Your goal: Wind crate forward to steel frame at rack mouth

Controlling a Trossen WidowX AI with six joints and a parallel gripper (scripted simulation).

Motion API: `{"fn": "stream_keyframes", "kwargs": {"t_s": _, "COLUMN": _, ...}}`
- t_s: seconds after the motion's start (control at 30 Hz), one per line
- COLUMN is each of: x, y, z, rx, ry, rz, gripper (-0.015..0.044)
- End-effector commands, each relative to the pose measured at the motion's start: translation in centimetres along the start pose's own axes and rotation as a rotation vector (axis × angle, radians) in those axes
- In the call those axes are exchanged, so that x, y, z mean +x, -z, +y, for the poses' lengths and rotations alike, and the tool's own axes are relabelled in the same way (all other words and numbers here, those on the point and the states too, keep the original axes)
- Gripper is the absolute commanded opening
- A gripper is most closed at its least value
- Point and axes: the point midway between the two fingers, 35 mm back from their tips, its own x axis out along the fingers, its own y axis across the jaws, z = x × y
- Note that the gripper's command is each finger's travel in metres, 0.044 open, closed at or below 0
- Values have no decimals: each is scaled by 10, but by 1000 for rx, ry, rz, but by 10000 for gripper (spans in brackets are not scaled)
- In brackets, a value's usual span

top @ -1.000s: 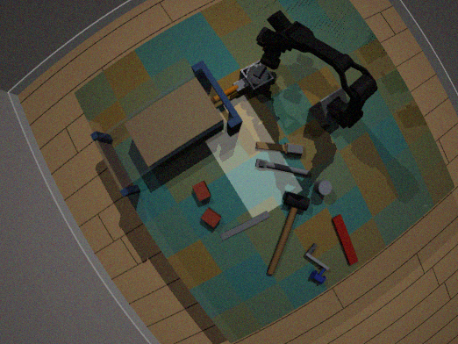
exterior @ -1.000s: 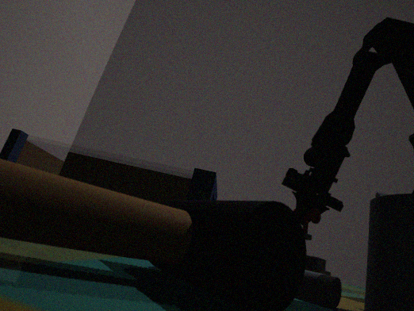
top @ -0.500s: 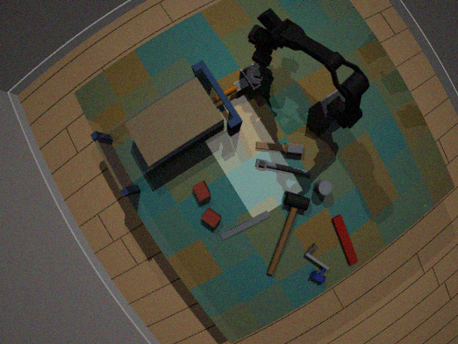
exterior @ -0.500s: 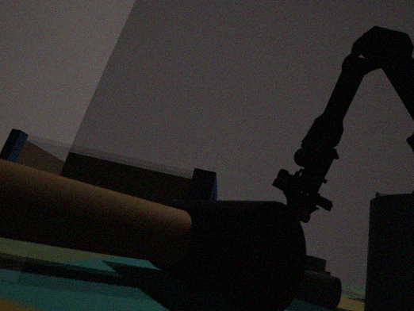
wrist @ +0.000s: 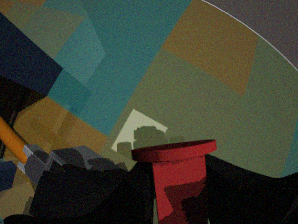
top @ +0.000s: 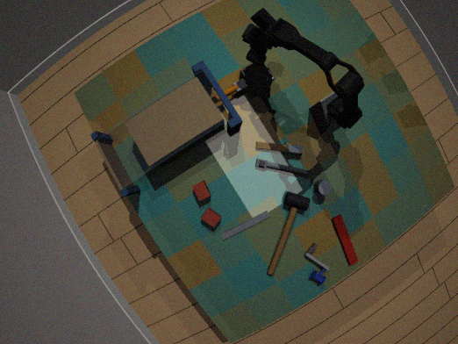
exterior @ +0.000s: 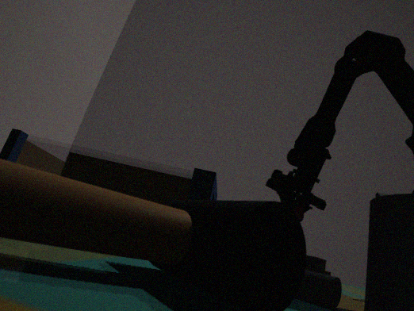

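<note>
The brown-topped crate (top: 173, 120) lies flat in the clear-panelled cubby. Its front edge is close behind the blue frame (top: 219, 94); whether they touch I cannot tell. An orange strap (top: 228, 91) (wrist: 12, 138) runs from the crate side to the grey winch (top: 240, 84) (wrist: 31, 156). My gripper (top: 259, 83) (exterior: 300, 212) (wrist: 168, 156) is shut on the winch handle's red knob (wrist: 180, 172), whose wide rim shows above the fingers. It is over or beside the winch and hides most of it. The handle's key and the winch hole are hidden.
A mallet (top: 285, 237), a blue-ended crank (top: 317, 261), a red bar (top: 345, 240), a grey bar (top: 246, 225), two red blocks (top: 202, 191) (top: 211, 218), a wooden-handled tool (top: 272, 146), a grey wrench-like tool (top: 282, 168) and a grey cylinder (top: 323, 188) lie about the bench.
</note>
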Motion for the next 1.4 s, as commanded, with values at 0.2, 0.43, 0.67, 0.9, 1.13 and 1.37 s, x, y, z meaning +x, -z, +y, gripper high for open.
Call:
{"fn": "stream_keyframes", "kwargs": {"t_s": 0.2, "x": 7, "y": -25, "z": 22, "rx": -28, "ry": -24, "rz": -28, "gripper": 0}}
{"fn": "stream_keyframes", "kwargs": {"t_s": 0.43, "x": 10, "y": -32, "z": 30, "rx": -28, "ry": -25, "rz": -29, "gripper": 0}}
{"fn": "stream_keyframes", "kwargs": {"t_s": 0.67, "x": 13, "y": -38, "z": 40, "rx": -28, "ry": -26, "rz": -29, "gripper": 0}}
{"fn": "stream_keyframes", "kwargs": {"t_s": 0.9, "x": 15, "y": -44, "z": 50, "rx": -29, "ry": -27, "rz": -29, "gripper": 0}}
{"fn": "stream_keyframes", "kwargs": {"t_s": 1.13, "x": 17, "y": -48, "z": 59, "rx": -29, "ry": -28, "rz": -29, "gripper": 0}}
{"fn": "stream_keyframes", "kwargs": {"t_s": 1.37, "x": 17, "y": -49, "z": 65, "rx": -29, "ry": -29, "rz": -29, "gripper": 0}}
